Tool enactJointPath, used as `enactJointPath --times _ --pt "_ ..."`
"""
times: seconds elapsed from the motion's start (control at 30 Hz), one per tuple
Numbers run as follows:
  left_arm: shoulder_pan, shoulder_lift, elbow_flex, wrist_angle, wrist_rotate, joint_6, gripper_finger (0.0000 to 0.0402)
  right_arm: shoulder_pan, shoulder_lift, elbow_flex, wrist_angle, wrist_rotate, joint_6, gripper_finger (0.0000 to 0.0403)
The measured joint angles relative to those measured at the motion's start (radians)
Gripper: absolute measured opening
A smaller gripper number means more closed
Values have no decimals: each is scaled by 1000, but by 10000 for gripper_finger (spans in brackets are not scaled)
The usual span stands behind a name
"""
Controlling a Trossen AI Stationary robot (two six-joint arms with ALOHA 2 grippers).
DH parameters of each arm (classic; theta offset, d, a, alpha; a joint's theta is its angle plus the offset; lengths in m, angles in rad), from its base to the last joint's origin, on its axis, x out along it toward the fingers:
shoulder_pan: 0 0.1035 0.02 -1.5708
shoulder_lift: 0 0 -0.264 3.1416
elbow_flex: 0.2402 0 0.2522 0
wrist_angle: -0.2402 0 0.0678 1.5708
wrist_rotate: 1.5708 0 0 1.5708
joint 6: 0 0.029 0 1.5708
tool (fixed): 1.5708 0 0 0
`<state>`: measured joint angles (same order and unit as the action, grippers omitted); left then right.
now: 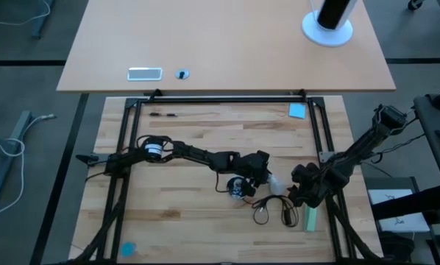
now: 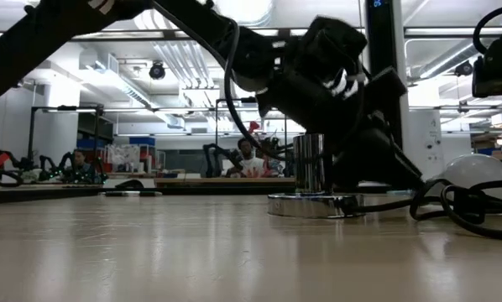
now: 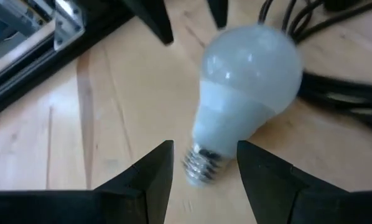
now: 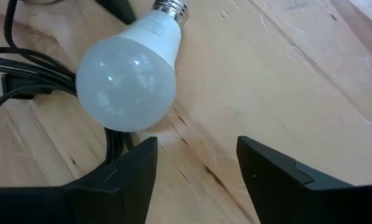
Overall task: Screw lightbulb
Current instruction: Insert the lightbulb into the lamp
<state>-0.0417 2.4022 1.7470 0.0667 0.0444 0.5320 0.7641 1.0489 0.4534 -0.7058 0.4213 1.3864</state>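
From the high view I'm seeing the lightbulb [image 1: 274, 182] lying on its side on the wooden counter [image 1: 198, 221], between the two arms; the left gripper [image 1: 263, 174] is sitting just beside its base end, the right gripper [image 1: 296, 188] just beside its globe end; the round socket [image 1: 237, 187] is lying right by the left gripper, black cord [image 1: 268, 208] looping near the bulb; a pale green block [image 1: 310, 218] is resting close to the right arm; a blue note [image 1: 297, 110] is lying well apart at the far edge.

In the low view I'm getting the socket [image 2: 314, 204] flat on the counter, the left arm hanging over it; the bulb's white globe [image 2: 479, 176] is peeking out beside the cord [image 2: 452, 210]; people are sitting in the room behind.

In the left wrist view I'm looking at the bulb [image 3: 245, 93] with its silvery screw base between the fingers [image 3: 150, 177]; they're spread, not touching it; the left gripper [image 3: 204, 174] is sitting open around the base.

In the right wrist view I'm seeing the bulb [image 4: 130, 78] resting partly on the cord [image 4: 24, 81]; the right gripper [image 4: 195, 165] is hanging near the globe, fingers [image 4: 136, 168] spread, pinching nothing.
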Motion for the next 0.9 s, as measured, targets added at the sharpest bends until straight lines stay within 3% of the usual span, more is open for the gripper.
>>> enactJointPath --times 0.23,0.7,0.9 --pt "1 40 11 43 60 -39 169 -26 0 0 15 0 -38 218" --pt "-4 40 8 83 76 -50 169 -72 0 -5 41 40 -139 190" --pt "-5 34 8 59 74 -123 169 -92 0 -16 41 65 -149 174"
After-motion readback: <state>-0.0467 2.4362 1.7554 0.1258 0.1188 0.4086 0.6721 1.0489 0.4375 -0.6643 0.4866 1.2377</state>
